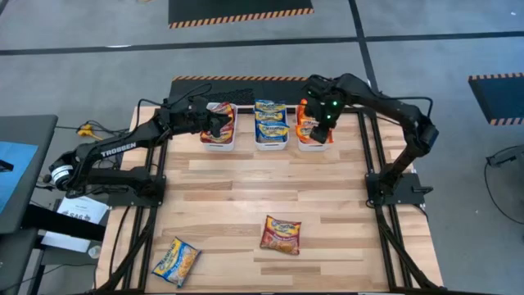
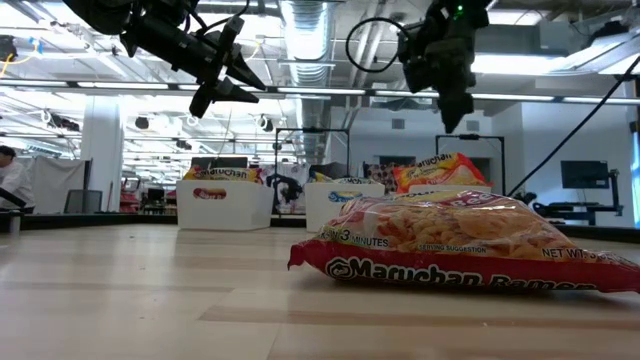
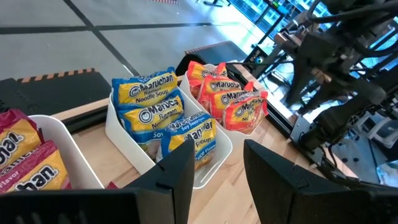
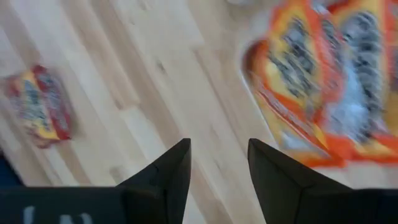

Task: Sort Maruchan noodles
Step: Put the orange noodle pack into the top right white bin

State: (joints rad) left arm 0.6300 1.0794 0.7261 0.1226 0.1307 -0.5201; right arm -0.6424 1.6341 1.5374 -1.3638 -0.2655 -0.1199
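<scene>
Three white bins (image 1: pixel 271 146) at the table's far edge hold sorted Maruchan packets; a red packet (image 1: pixel 281 234) and blue packet (image 1: pixel 176 260) lie loose up front. Left gripper (image 1: pixel 214 124) and right gripper (image 1: pixel 319 129) hover over the bins, both spread, empty.

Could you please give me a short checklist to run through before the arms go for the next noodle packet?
1. Left gripper empty: ok, fingers open, nothing between them, above the red bin.
2. Right gripper empty: ok, open over the orange bin.
3. Loose packets located: ok, a red packet and a blue packet lie flat on the table's near part.
4. Packets apart from each other: ok, clear wood between them.
5. Blue bin has room: cannot tell, packets stand packed in it.
6. Path from the bins to the packets: ok, bare wood.
</scene>
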